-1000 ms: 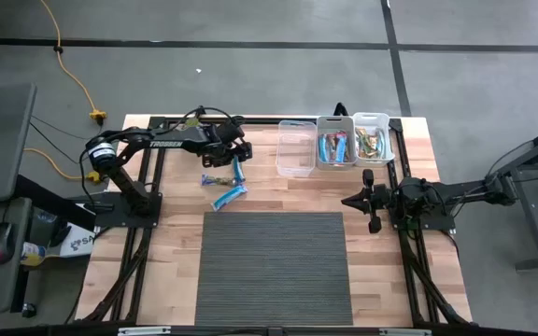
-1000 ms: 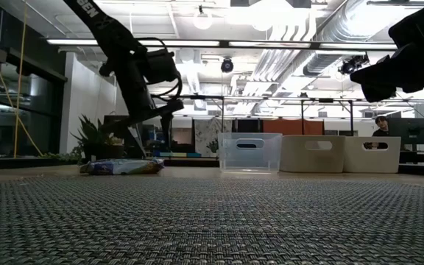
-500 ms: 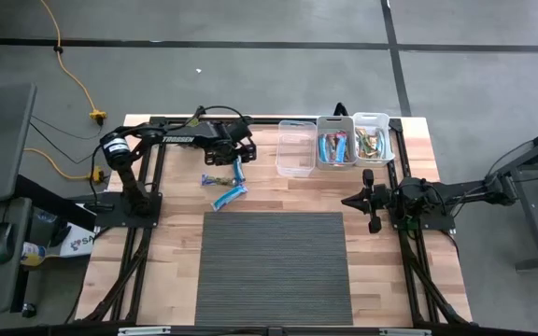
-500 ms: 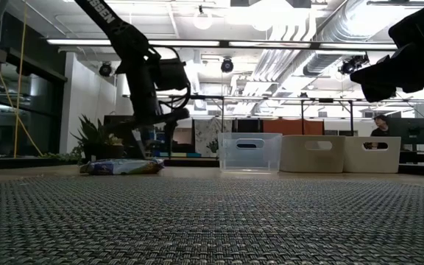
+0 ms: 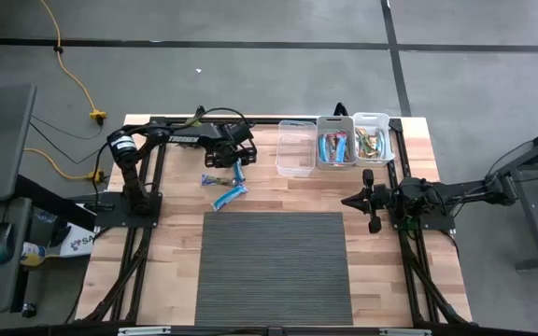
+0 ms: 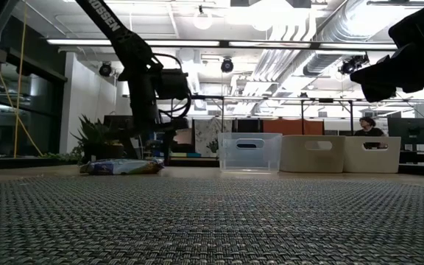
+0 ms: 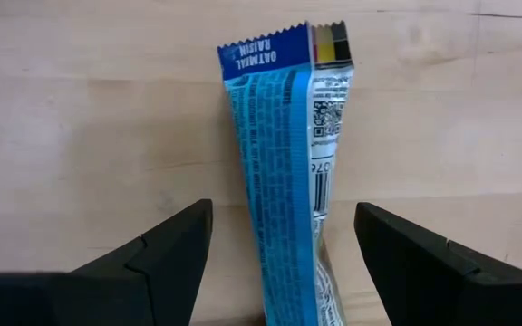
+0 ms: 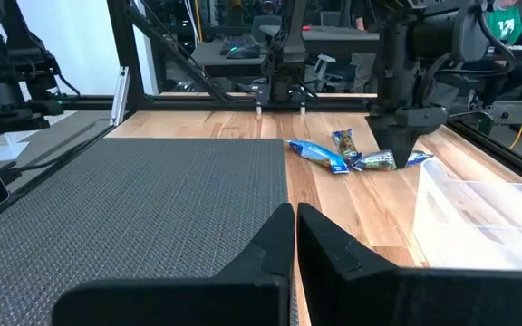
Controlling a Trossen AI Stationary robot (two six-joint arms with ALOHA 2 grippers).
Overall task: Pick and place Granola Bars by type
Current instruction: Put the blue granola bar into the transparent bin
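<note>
Three granola bars lie flat on the wood at the far left: a bright blue one (image 5: 238, 171), a dark one (image 5: 217, 180) and another blue one (image 5: 230, 195). My left gripper (image 5: 236, 157) hangs open, pointing steeply down over the first blue bar (image 7: 284, 172). Its fingers stand on either side of the bar's long edges, apart from it. The low view shows the gripper (image 6: 155, 144) just above the bars (image 6: 121, 167). My right gripper (image 5: 367, 199) waits shut at the table's right, its fingers (image 8: 294, 237) together and level.
Three bins stand side by side at the far edge: a clear one (image 5: 296, 149), one holding blue bars (image 5: 336, 145), one holding yellow-green bars (image 5: 372, 140). A dark woven mat (image 5: 273, 266) covers the near middle. A potted plant (image 6: 94, 140) shows behind the bars.
My left gripper has sunk toward the blue bar, tipping to point more steeply down. It has stayed open. The bars have not moved.
</note>
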